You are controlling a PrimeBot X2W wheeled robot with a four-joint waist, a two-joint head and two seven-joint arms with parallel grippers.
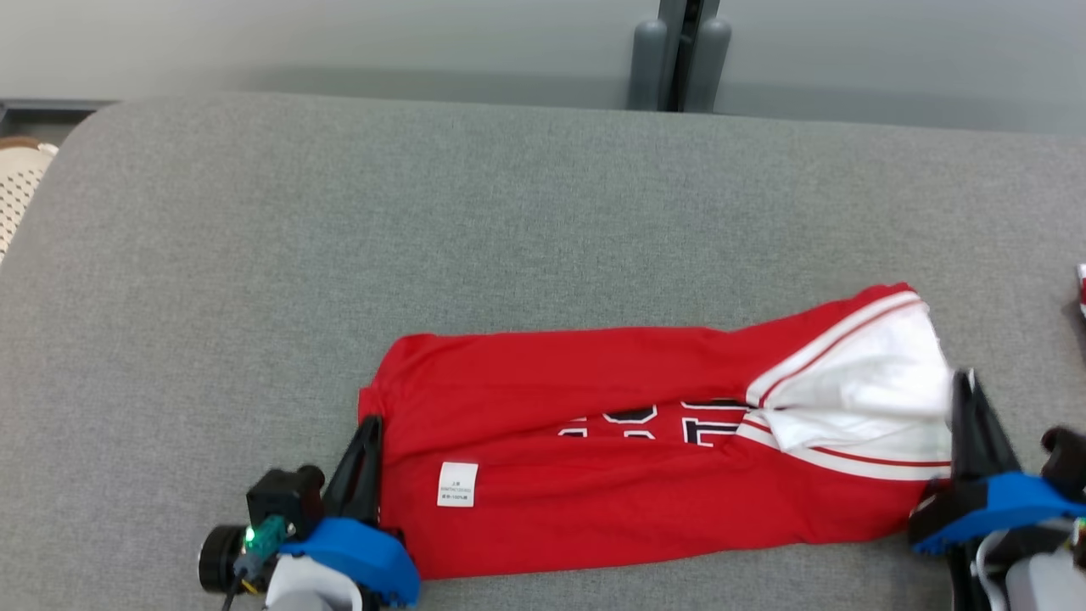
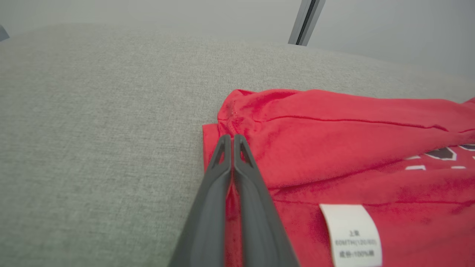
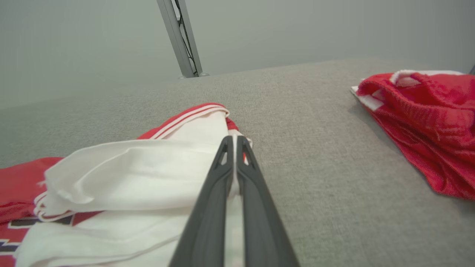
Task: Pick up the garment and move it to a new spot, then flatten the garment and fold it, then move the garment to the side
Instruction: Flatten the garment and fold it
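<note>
A red garment (image 1: 594,484) with white sleeve panels, dark numerals and a white label (image 1: 456,484) lies as a long folded band on the grey fabric surface (image 1: 509,212). My left gripper (image 1: 371,422) is at the garment's left end, shut, with red cloth (image 2: 334,129) pinched between its fingers (image 2: 207,207). My right gripper (image 1: 961,378) is at the right end, shut on the white fabric (image 3: 130,167) there, which shows between its fingers (image 3: 259,207).
Another red and white garment (image 3: 419,118) lies crumpled to the right, just showing at the edge (image 1: 1082,293) of the head view. A grey post (image 1: 679,51) stands behind the surface. A pale perforated object (image 1: 17,195) sits beyond the left edge.
</note>
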